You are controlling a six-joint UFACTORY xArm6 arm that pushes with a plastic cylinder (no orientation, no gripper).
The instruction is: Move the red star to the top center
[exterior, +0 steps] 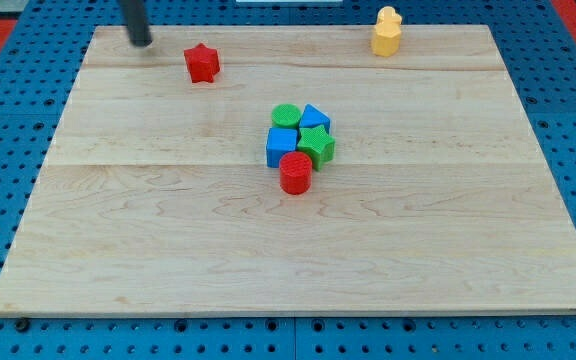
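Camera view shows my tip (142, 42) near the board's (168, 240) top-left corner, a short way to the view's left of the red star (201, 63) and slightly above it, not touching; this rod has no pincer, so nothing opens or closes. The star lies left of top center, well apart from the yellow block (386, 32) at the top right and the cluster mid-board. I judge the approach step is in hand: next the tip should drop level with the star's left side and push it rightward along the top edge.
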